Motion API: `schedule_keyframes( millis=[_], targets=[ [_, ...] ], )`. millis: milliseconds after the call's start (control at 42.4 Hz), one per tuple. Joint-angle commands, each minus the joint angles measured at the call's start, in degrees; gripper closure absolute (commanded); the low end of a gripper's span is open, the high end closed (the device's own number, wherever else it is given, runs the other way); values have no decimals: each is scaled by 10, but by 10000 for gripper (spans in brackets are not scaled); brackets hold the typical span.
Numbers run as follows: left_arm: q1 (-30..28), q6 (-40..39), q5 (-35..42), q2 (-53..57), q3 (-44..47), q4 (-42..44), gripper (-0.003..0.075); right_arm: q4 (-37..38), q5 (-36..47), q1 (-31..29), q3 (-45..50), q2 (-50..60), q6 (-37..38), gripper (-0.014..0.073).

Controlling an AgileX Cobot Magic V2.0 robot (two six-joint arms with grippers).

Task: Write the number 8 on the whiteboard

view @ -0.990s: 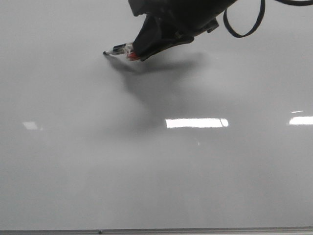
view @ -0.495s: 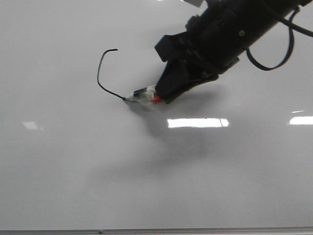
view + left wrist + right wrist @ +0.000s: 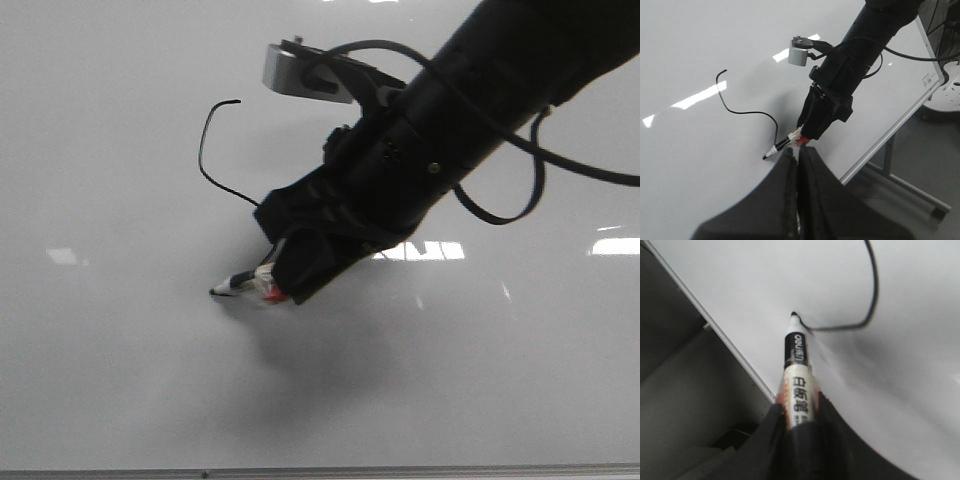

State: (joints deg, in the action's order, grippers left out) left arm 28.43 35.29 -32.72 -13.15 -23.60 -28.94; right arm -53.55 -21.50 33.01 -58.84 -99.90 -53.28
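The right gripper (image 3: pixel 290 275) is clamped on a marker (image 3: pixel 243 284), tip touching the whiteboard (image 3: pixel 120 380) at the unfinished number 8 (image 3: pixel 205 160). The left gripper (image 3: pixel 797 165) is fully closed, empty.

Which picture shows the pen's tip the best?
The right wrist view: the marker fills it, its black tip on the whiteboard at the drawn line's end. The front view and left wrist view show the marker small, poking from the right gripper.

The right gripper (image 3: pixel 801 140) grips a marker (image 3: pixel 781 146), tip on the whiteboard (image 3: pixel 700 50) at the end of a curved black line (image 3: pixel 747 111).
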Motion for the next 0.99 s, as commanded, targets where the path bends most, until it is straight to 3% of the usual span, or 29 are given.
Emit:
schedule_keyframes(
  millis=[0, 236, 589, 967],
  targets=[
    [-1, -4, 41, -4, -15, -17, 741, -21, 37, 8, -49, 12, -1, 652],
    [-1, -4, 41, -4, -15, -17, 741, -22, 30, -5, -73, 31, 0, 652],
    [-1, -4, 41, -4, -15, -17, 741, -20, 34, -84, -48, 110, 0, 652],
    [-1, -4, 41, -4, -15, -17, 741, -16, 7, -53, -139, 68, -1, 652]
  ],
)
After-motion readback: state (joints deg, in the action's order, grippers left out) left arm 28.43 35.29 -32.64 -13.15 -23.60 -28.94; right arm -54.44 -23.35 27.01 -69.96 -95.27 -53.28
